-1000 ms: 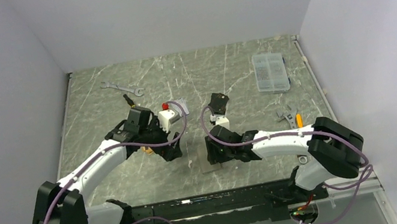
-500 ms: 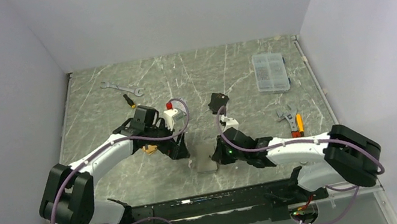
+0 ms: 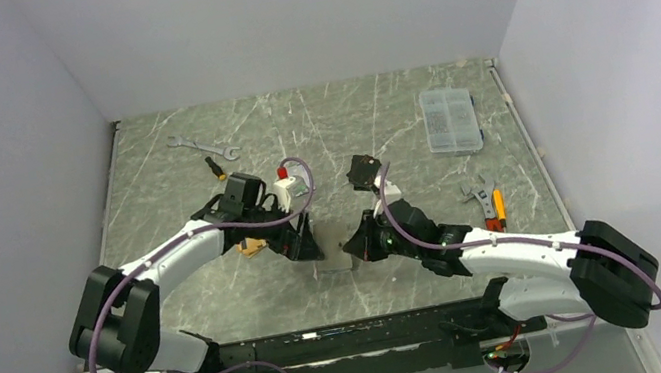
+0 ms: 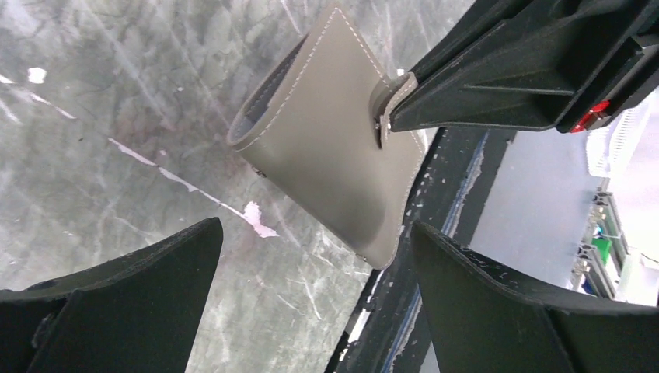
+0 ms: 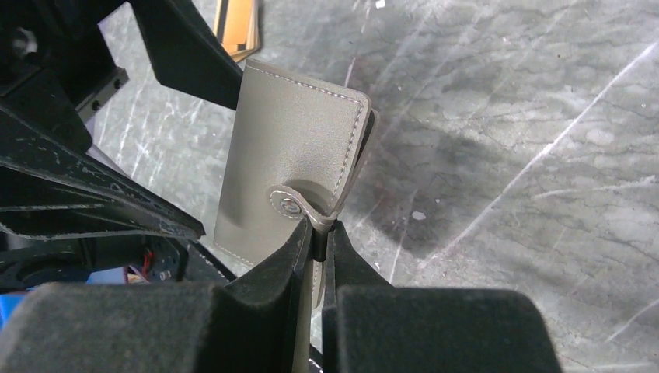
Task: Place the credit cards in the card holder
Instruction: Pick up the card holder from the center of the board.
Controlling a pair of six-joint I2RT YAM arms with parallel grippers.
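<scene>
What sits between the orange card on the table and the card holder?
The left gripper, jaws open, stands between the orange card and card holder, seen from the top external view.

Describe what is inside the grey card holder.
The card holder is closed, its snap tab pinched by the right fingers. Only a dark slit shows along one edge; its contents are covered.

One card holder (image 4: 334,155). One pile of gold-orange cards (image 5: 235,27), number in it unclear. One black pouch (image 3: 363,172). One clear compartment box (image 3: 450,120). Two wrenches: open-ended wrench (image 3: 203,147), adjustable wrench (image 3: 476,193). One orange-handled tool (image 3: 498,205).
</scene>
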